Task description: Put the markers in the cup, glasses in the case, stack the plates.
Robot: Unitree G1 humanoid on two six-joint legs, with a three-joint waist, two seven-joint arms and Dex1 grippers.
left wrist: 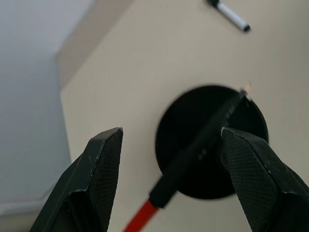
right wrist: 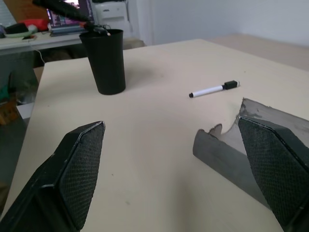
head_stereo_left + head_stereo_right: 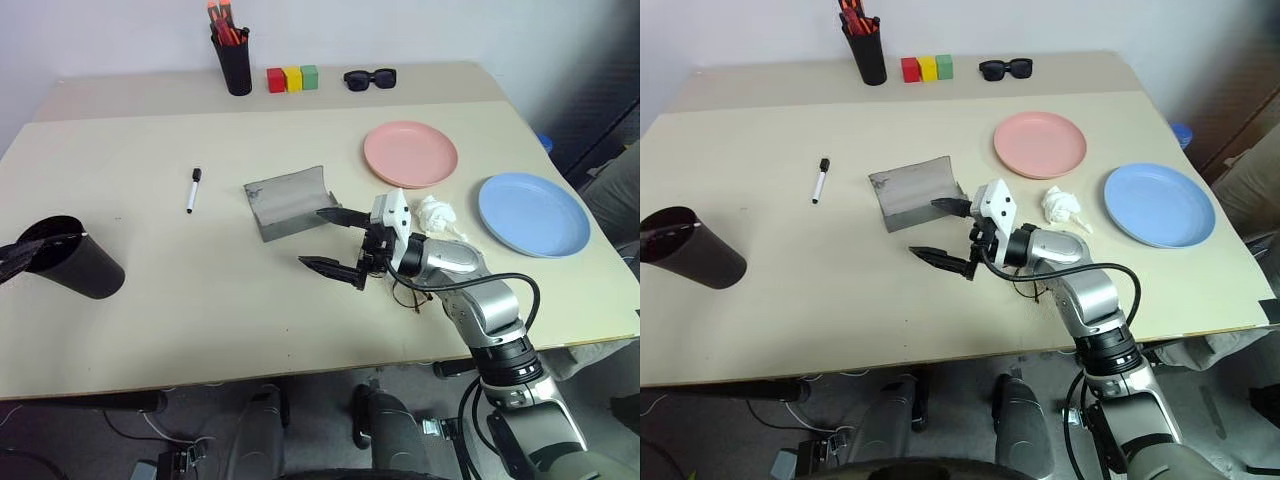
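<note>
My right claw (image 3: 340, 243) is wide and holds nothing, right by the open grey case (image 3: 290, 201). The glasses (image 3: 408, 293) lie under my arm. My left claw (image 1: 169, 179) is wide over the cup (image 3: 688, 249); the black pen (image 1: 193, 162) leans inside. Farther off lie the white pen (image 3: 193, 188) and both plates (image 3: 410, 153).

Sunglasses (image 3: 370, 77), coloured blocks (image 3: 291, 78), pen holder (image 3: 236, 62), tissue (image 3: 437, 214).

Black cup (image 3: 72, 262) stands at nine o'clock, black red-ended marker (image 1: 193, 159) across its mouth. White marker (image 3: 192, 189) lies at eleven. Grey case (image 3: 290, 201) sits open, centre. Pink plate (image 3: 410, 154) at one, blue plate (image 3: 533, 214) at three, apart. Glasses (image 3: 408, 293) mostly hidden.
</note>
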